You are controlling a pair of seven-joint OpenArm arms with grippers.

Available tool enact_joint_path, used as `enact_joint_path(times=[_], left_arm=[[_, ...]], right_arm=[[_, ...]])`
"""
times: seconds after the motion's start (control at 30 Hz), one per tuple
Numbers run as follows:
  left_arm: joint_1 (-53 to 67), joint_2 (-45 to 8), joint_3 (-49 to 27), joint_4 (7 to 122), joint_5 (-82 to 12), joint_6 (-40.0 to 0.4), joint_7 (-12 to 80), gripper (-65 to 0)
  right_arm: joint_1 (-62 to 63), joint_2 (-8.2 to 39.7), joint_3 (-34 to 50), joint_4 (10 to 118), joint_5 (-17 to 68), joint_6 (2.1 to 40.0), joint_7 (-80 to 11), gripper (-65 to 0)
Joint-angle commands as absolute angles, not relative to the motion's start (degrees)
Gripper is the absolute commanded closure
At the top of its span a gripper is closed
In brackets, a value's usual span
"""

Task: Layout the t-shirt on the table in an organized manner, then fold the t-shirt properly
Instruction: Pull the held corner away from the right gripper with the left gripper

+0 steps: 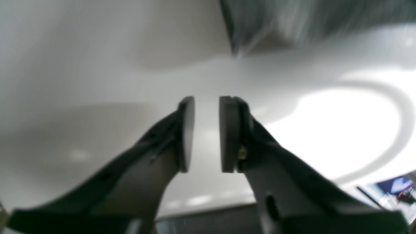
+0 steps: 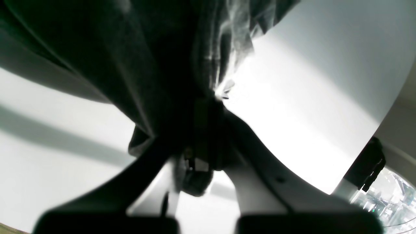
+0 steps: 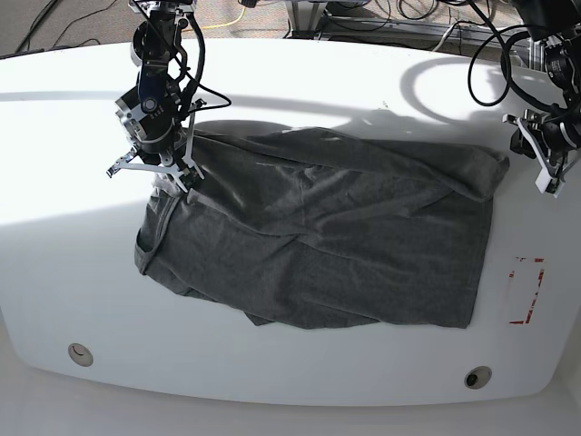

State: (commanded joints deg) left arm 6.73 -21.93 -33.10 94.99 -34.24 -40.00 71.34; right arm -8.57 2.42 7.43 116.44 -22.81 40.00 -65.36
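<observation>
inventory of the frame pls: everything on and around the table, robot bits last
t-shirt: 1, dark grey, spread wrinkled across the table's middle
table: 1, glossy white, fills the base view
grommet holes: 2, near the front edge, one at each corner
red tape mark: 1, red rectangle, beside the shirt's edge on the left-arm side
cables: several, dark and one yellow, beyond the far edge
right gripper: 1, black, clamped on the shirt's edge
left gripper: 1, dark, slightly open, empty, off the shirt
</observation>
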Motion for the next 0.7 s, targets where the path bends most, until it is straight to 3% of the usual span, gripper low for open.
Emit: enact_joint_path(times=[0.23,0.7], left_arm=[[5.8,-17.0,-33.4,95.0,-34.0,-40.0,69.6,-32.6],[4.4,-15.2,-33.5,94.7,-29.9,-39.0,69.2,-33.1]], right_arm=[[-8.5,2.5,7.4,116.4,-22.8,40.0,-65.4,0.0],[-8.5,2.5,7.4,116.4,-22.8,40.0,-65.4,0.0]])
